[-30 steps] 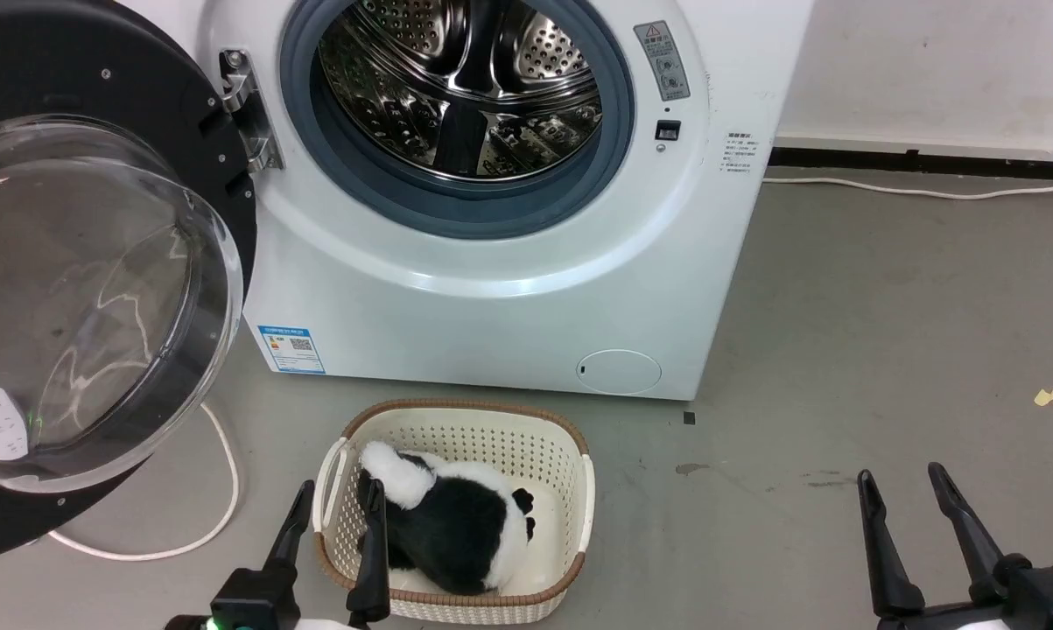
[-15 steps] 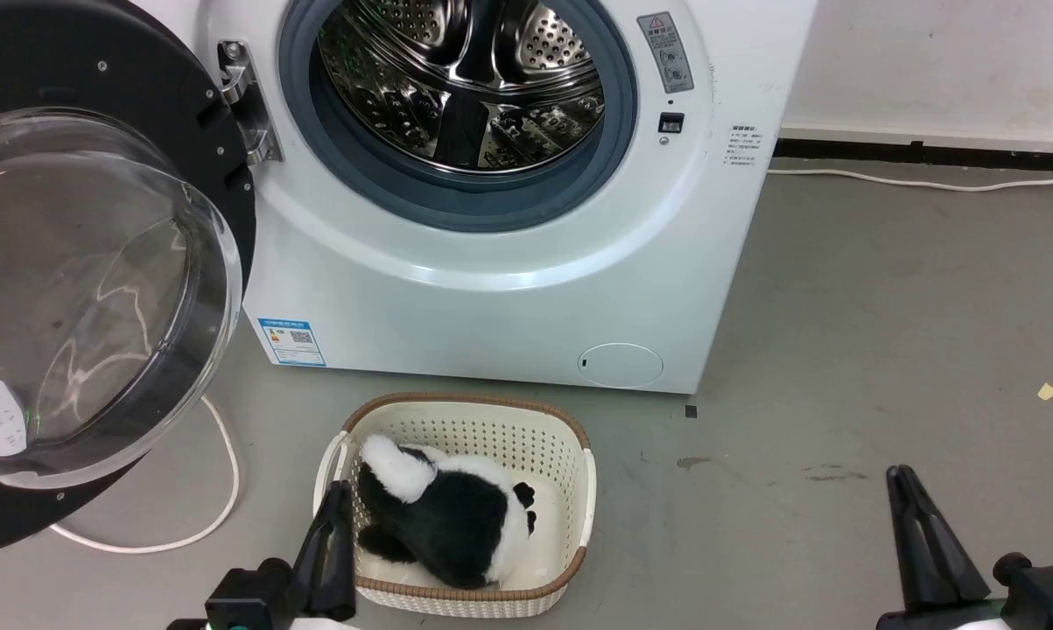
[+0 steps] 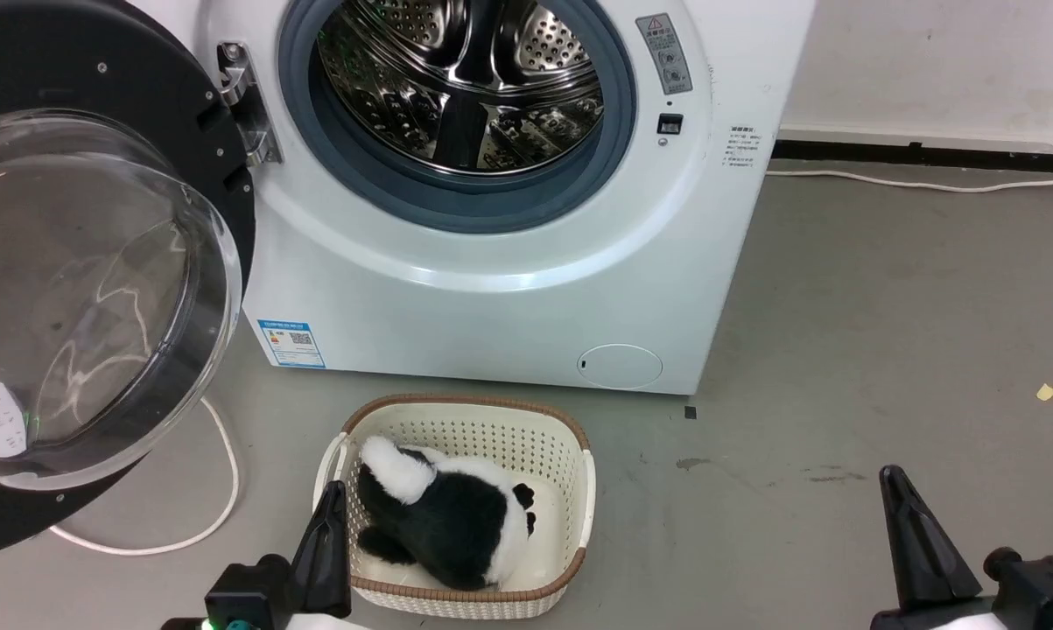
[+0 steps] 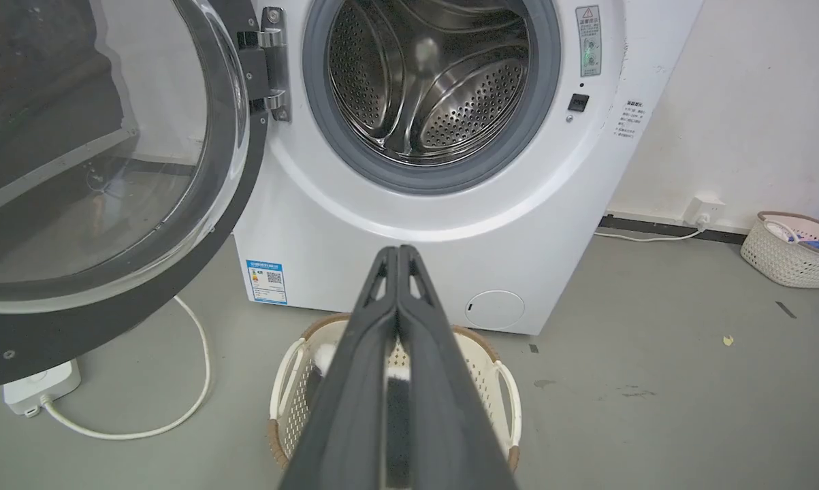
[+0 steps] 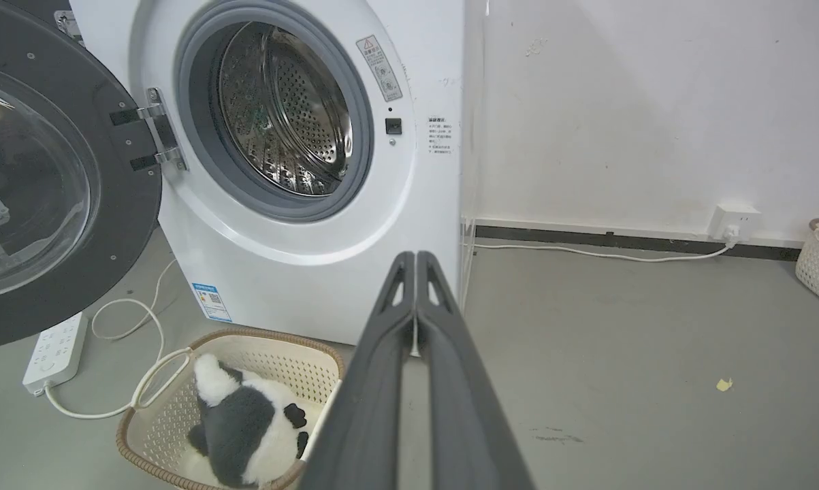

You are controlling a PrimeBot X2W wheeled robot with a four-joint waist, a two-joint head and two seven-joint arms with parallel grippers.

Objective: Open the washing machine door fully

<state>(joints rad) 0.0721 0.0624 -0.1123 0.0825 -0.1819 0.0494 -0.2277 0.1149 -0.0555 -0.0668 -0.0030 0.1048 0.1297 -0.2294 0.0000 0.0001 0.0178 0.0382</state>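
The white washing machine [image 3: 508, 306] stands ahead with its steel drum [image 3: 465, 79] exposed. Its black-rimmed door [image 3: 80, 289] with the bulging glass bowl is swung wide out to the left on its metal hinge [image 3: 244, 105]; the same door [image 4: 103, 170] and door [image 5: 35, 190] show in both wrist views. My left gripper [image 3: 332, 507] is shut and empty, low at the basket's left rim. My right gripper [image 3: 895, 490] is shut and empty at the lower right, over bare floor. Both sets of fingertips [image 4: 397, 253] [image 5: 414, 258] meet with no gap, well away from the door.
A cream perforated basket [image 3: 570, 464] holding a black-and-white plush panda [image 3: 447, 516] sits on the floor before the machine. A white cable [image 3: 220, 490] loops under the door to a power strip [image 5: 52, 350]. Another basket [image 4: 790, 248] stands by the right wall.
Both grippers went from open to shut during the first half second. The left gripper stayed at the basket's left rim. The door stayed put.
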